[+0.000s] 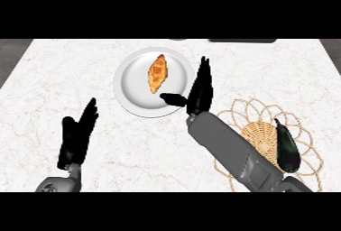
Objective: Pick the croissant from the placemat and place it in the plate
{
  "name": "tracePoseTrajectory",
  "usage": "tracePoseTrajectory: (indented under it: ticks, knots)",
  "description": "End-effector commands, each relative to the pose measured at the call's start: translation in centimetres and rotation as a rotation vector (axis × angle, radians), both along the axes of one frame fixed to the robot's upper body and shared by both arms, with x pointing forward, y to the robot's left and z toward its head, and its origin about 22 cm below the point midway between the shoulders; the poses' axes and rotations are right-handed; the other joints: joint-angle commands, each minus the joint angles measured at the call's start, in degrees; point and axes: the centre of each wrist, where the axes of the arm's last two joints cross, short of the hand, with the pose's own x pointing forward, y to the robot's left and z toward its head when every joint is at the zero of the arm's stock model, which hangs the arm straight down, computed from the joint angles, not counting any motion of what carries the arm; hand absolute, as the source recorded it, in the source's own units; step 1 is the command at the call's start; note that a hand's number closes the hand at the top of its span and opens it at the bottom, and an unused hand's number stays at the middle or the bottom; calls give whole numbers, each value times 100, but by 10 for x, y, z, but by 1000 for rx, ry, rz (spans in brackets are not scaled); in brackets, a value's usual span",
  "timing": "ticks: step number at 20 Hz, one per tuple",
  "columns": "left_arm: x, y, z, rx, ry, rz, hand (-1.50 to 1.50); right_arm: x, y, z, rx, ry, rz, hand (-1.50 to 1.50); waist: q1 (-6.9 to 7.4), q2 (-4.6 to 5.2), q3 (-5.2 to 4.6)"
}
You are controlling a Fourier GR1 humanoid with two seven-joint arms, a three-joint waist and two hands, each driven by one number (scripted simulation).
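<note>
On the white marble desk [60,67], the left robot hand [75,140] rests open, fingers straight. To the right, a dark elongated vegetable [288,146] lies on the round woven beige placemat [250,110]. Farther on, the right robot hand [198,92] stands open beside the round white plate [133,85], its thumb over the rim. The golden-brown croissant [158,73] lies in the plate.

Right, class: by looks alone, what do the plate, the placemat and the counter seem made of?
Plate: probably glazed ceramic, plain white and smooth, with a raised rim. Placemat: seemingly woven straw or wicker, tan plaited centre, open looped border. Counter: marble-like stone, pale with faint grey veins; could be laminate.
</note>
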Motion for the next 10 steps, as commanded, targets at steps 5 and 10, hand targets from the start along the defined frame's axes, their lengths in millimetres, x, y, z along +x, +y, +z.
tracePoseTrajectory:
  ticks: [5, 10]
  knots:
    - [-18, 12, -9, 6, 4, 17, 0, -24, -11, -29, 8, -36, -98, -150, -71, -21, 0]
    - [-21, 7, 3, 4, -15, 22, 0, -15, -22, -21, 5, -47, -101, -150, -118, -40, -1]
